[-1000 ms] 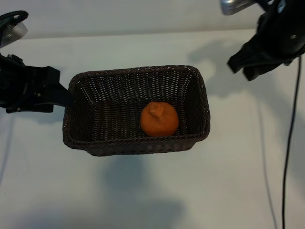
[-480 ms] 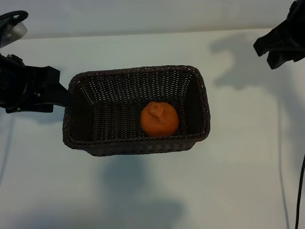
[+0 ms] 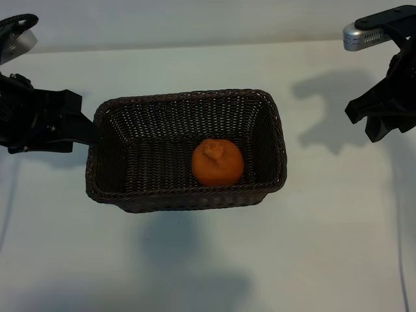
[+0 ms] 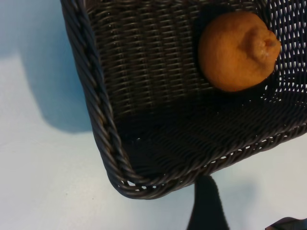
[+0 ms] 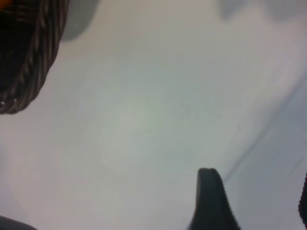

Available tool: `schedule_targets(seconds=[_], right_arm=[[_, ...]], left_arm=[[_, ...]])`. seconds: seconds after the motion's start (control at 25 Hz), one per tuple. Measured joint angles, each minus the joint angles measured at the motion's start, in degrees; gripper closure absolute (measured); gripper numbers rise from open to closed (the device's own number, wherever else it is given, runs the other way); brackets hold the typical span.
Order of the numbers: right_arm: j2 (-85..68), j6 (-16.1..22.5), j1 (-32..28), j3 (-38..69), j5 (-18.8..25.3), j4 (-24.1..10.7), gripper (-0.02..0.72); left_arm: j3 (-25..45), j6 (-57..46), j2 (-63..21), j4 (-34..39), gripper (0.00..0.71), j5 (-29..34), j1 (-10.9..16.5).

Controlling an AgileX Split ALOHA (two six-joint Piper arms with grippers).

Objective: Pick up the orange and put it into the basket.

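The orange [image 3: 217, 162] lies on the floor of the dark wicker basket [image 3: 274, 123], right of its middle; the left wrist view shows the orange [image 4: 237, 51] with its knob and the basket [image 4: 96, 91] from one corner. My left gripper [image 3: 83, 130] stands open just outside the basket's left short wall, one fingertip [image 4: 206, 191] close against the weave and nothing between the fingers. Well right of the basket, above the table, my right gripper [image 3: 364, 125] is open and empty. In its own view the right gripper [image 5: 256, 201] hangs over bare table, the basket corner [image 5: 29, 72] far off.
A white table [image 3: 208, 260] surrounds the basket, with open surface in front and to the right. The arms and the basket cast shadows on it. The right arm's wrist camera [image 3: 364, 32] sticks out at the top right.
The right arm has swung away to the right and then come down towards the near side, farther from the basket. Orange, basket and left arm have not moved.
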Motion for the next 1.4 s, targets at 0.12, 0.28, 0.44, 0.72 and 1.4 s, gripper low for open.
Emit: schedule_targets(seconds=[0.12,0.28,0.44,0.72,1.4], right_arm=[[-1.2,0.0,0.0,0.0,0.0,0.1,0.268],[-3.6,0.2,0.0,0.0,0.0,0.2,0.268],[-5.2,0.2,0.0,0.0,0.0,0.5,0.268],[-7.0,0.6,0.0,-0.2,0.6,1.2,0.268],[-7.8,1.1,0.0,-2.9,0.7,1.6,0.269]], left_arm=[[0.0,0.0,0.0,0.0,0.185,0.0,0.0],[0.0,0.0,0.0,0.0,0.185,0.0,0.0],[0.0,0.0,0.0,0.0,0.185,0.0,0.0],[0.0,0.0,0.0,0.0,0.185,-0.1,0.0],[0.0,0.0,0.0,0.0,0.185,2.5,0.0]])
